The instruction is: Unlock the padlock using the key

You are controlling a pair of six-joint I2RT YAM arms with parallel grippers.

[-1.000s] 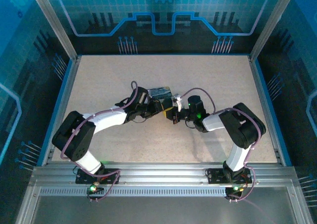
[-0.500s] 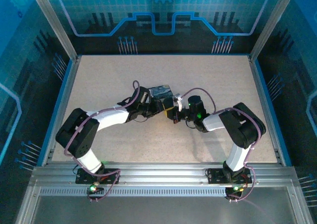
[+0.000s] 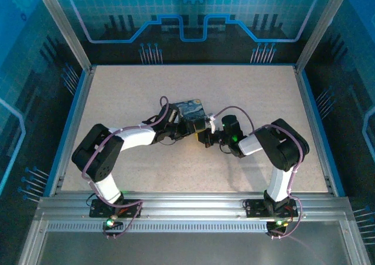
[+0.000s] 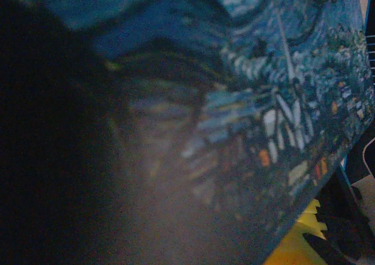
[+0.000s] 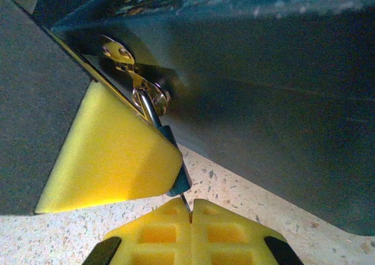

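Key-to-lock step: your right fingers (image 5: 228,233) are pinched shut on what looks like the key (image 5: 184,199), padlock (image 5: 149,96) hangs on the blue tin (image 3: 190,108) mid-table (image 3: 263,89), left fingers (image 5: 105,153) against it, opening unclear; next needs fine keyhole alignment.

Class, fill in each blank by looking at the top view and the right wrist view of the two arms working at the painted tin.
1. The night-sky print on the tin is mainly ___ in colour.
2. In the right wrist view, the ridged pads of the right gripper are ___.
3. The right gripper's jaws are ___ on the thin metal key, with the pads meeting around it.

Missing words: blue; yellow; shut
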